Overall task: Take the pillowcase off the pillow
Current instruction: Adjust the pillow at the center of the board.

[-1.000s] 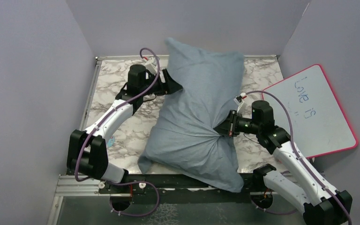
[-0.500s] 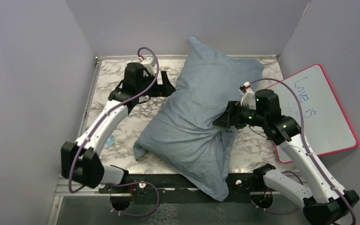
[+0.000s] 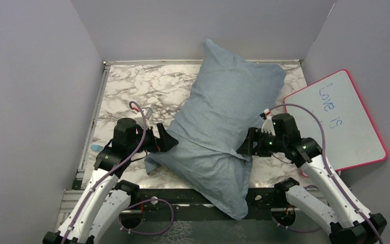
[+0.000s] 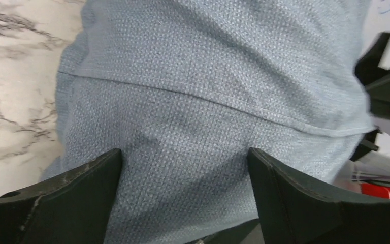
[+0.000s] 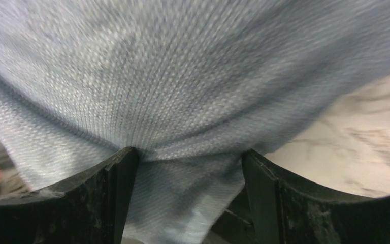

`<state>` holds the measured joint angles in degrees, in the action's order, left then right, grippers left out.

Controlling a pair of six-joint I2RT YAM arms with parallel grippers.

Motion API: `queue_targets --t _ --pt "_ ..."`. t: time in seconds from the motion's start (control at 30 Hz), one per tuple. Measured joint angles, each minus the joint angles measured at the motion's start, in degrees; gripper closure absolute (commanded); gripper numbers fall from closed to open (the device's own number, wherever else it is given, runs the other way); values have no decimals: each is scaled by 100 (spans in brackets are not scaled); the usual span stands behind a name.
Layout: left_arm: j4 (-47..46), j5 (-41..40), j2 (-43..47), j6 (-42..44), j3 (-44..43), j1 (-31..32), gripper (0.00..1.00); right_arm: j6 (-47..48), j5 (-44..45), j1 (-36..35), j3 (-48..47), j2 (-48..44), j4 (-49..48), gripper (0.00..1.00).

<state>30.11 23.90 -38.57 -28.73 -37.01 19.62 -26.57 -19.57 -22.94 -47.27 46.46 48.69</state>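
The grey-blue pillowcase (image 3: 228,107) lies diagonally across the marble table (image 3: 137,91), full and plump, with its near corner hanging over the front rail. The pillow is hidden inside it; no white shows. My left gripper (image 3: 165,142) is open at the sack's near left edge, just below a stitched hem (image 4: 264,109). Its jaws stand wide on either side of the cloth (image 4: 208,76). My right gripper (image 3: 245,146) is open at the near right edge. Loose cloth (image 5: 183,76) sags between its fingers (image 5: 119,193) without being pinched.
A pink-rimmed whiteboard (image 3: 340,119) with blue writing leans at the right side of the table. Grey walls close in the left, back and right. A black rail (image 3: 183,195) runs along the front edge between the arm bases.
The right gripper has let go of the bunched cloth and opened. The left arm has drawn back from the pillow's far left side to its near left edge. The pillow's far end shifted rightward.
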Motion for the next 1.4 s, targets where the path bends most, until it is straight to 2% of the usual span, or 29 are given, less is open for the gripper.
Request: queue_targets --t 0.1,0.17,0.23,0.33,0.4,0.6,0.63,0.67,0.73,0.8,0.87,0.93,1.0,1.07,1.23,1.4 --pt "-105 210 162 -181 149 2 33 -339 -841 13 855 -149 -476 29" --pt "-210 262 11 -264 201 0 51 -614 -1226 9 1252 -129 -905 31" --pt "-358 243 -190 -299 201 0 67 -852 -1401 -31 1408 -61 -1213 34" --pt "-723 157 -623 -323 170 0 87 -1054 -1552 -114 1353 66 -1558 36" --pt "-861 133 -1075 -256 -17 -4 94 -1104 -1650 -151 1241 275 -1731 35" --pt "-704 -273 -2507 411 -1366 -24 99 -911 -1716 -229 557 1102 -1650 29" --pt "-577 -481 -2658 625 -1674 -44 98 -833 -1657 -232 404 1147 -1543 27" --pt "-501 -632 -2747 785 -1923 -57 92 -758 -1572 -236 245 1163 -1438 25" --pt "-391 -938 -2824 1084 -2308 -125 69 -586 -1360 -251 -116 1147 -1200 21" --pt "-382 -1137 -2822 1292 -2507 -181 37 -422 -1126 -251 -522 1110 -1023 17" --pt "-400 -1244 -2785 1447 -2538 -240 18 -273 -1008 -251 -879 1078 -896 17" --pt "-400 -1318 -2730 1384 -2424 -269 7 -118 -1001 -251 -1237 1088 -804 16" --pt "-365 -1351 -2603 1331 -2184 -269 1 9 -1014 -251 -1561 1174 -758 15" --pt "-105 -1512 -2441 1281 -1971 -269 1 133 -1058 -251 -1878 1346 -706 12" --pt "354 -1939 -2031 1200 -2059 -280 1 444 -1207 -315 -2684 2006 -457 12" --pt "638 -2291 -1377 916 -2063 -302 1 678 -640 -1025 -3550 2540 -44 14"
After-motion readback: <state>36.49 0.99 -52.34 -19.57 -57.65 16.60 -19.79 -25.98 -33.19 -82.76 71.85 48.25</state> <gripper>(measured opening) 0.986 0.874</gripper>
